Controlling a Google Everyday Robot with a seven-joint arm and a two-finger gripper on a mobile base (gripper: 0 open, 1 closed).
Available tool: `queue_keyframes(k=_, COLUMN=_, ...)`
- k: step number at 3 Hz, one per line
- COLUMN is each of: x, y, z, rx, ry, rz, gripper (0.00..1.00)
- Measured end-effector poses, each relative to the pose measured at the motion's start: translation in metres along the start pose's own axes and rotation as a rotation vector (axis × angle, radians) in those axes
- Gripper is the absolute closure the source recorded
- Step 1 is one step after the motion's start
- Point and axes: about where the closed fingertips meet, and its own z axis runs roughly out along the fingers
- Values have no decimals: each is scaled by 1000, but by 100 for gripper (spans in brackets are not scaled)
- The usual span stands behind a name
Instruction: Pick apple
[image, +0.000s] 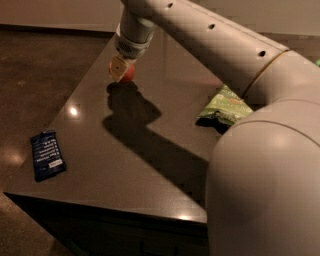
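Note:
The apple (130, 75) is small, red and orange, and sits near the far left part of the dark table (125, 160). My gripper (120, 68) hangs from the long white arm and is shut on the apple. It holds the apple just above the tabletop, over its own shadow. The cream finger pad (117, 66) covers the apple's left side, so only its right half shows.
A green chip bag (225, 107) lies at the right of the table, partly behind my white arm body (270, 175). A dark blue snack packet (47, 155) lies near the front left edge. Dark floor surrounds the table on the left.

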Motion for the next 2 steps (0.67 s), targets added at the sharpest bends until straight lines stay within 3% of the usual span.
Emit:
queue_keyframes(k=1, x=-4, y=2, z=-37, rx=-24, ry=-34, rz=-62, gripper=100)
queue_keyframes(k=2, x=-10, y=8, z=-77, rx=-50, ry=-77, rz=-138, gripper=100)
